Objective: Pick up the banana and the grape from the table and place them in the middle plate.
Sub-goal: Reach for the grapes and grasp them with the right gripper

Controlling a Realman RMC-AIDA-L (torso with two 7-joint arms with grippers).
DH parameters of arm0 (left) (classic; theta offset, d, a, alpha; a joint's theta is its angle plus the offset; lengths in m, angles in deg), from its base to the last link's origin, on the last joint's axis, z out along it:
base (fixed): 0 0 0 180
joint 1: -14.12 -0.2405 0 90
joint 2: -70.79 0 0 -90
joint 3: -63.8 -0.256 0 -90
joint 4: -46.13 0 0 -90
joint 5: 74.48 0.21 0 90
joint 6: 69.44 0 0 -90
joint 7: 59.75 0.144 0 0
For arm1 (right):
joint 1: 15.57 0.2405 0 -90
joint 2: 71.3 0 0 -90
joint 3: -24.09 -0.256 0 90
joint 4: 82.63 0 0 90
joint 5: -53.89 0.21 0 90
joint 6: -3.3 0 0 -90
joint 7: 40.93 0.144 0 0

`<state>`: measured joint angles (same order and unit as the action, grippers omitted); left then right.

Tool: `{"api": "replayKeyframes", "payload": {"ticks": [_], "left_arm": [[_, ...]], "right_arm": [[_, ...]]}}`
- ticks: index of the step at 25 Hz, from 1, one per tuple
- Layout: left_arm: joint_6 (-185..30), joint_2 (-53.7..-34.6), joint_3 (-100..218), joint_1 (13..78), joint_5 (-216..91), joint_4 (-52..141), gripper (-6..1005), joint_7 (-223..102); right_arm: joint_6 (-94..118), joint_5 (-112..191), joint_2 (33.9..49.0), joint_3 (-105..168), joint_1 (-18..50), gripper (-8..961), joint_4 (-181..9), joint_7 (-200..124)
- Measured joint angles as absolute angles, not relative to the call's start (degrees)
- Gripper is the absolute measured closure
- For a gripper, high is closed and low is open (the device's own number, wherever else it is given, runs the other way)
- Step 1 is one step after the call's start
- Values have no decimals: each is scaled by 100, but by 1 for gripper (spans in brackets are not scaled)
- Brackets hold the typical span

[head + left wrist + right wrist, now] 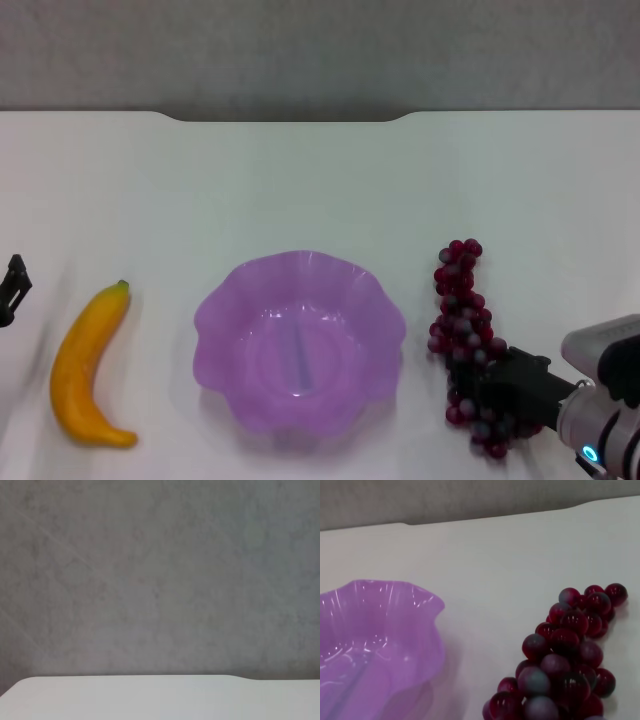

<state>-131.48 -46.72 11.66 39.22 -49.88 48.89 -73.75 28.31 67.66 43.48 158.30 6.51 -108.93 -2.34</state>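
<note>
The banana (88,350) lies on the table (300,180) at the left, its green stem tip pointing away from me. The middle plate (215,310), purple with a wavy rim, stands empty in the centre. The grape (460,300) lies to the right of the plate, stretched from far to near. My right gripper (478,392) reaches in from the lower right and sits at the near end of the bunch. The right wrist view shows the grape (565,660) close up and the plate's rim (395,610) beside it. My left gripper (12,288) shows only at the far left edge, left of the banana.
The table's dark notched far edge (290,116) runs across the back with a grey wall behind. The left wrist view shows only that wall and a strip of the tabletop (150,697).
</note>
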Motion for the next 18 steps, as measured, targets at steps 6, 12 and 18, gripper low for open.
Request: {"api": "replayKeyframes", "payload": {"ticks": [6, 12, 18], "left_arm": [[-13106, -4666, 1181, 3901, -4988, 4869, 148, -7372], [-13087, -4657, 1160, 3899, -4988, 4881, 148, -7372], [-13086, -4654, 1159, 3899, -4988, 4876, 148, -7372]], "right_arm": [[2089, 6742, 4375, 15257, 531, 375, -11274, -1097], [1564, 6735, 4366, 14890, 388, 401, -11626, -1628], [1546, 6734, 4363, 14847, 395, 413, -11632, -1801]]}}
